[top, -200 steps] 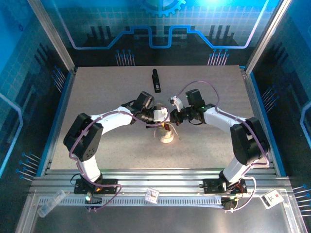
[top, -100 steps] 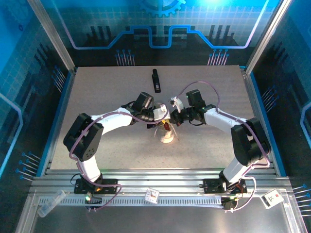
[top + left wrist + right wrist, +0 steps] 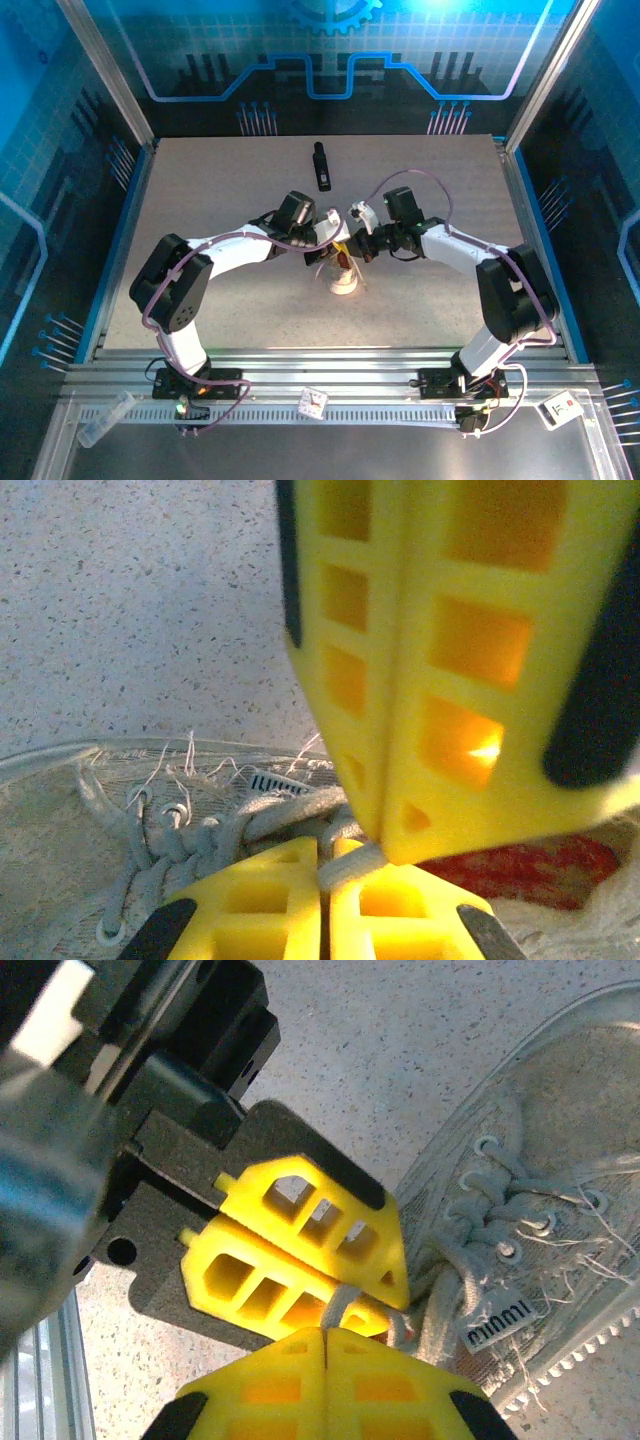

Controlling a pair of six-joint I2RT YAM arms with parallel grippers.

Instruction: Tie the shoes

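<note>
Shoe [image 3: 343,280] sits mid-tabletop [image 3: 220,200], well apart from the black bar [image 3: 321,166]. Left gripper [image 3: 325,868] is closed tight, pinching a lace [image 3: 285,815] above the red lining. Right gripper [image 3: 326,1345] is also closed, tip to tip with the left, nipping the same lace strand just beside the tongue.

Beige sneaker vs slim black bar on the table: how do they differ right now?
The off-white sneaker is pale and rounded; the slim black bar is dark, straight and narrow. The sneaker sits mid-table, left gripper and right gripper shut on its lace; the bar lies farther back, untouched. Both rest on the speckled table.
</note>
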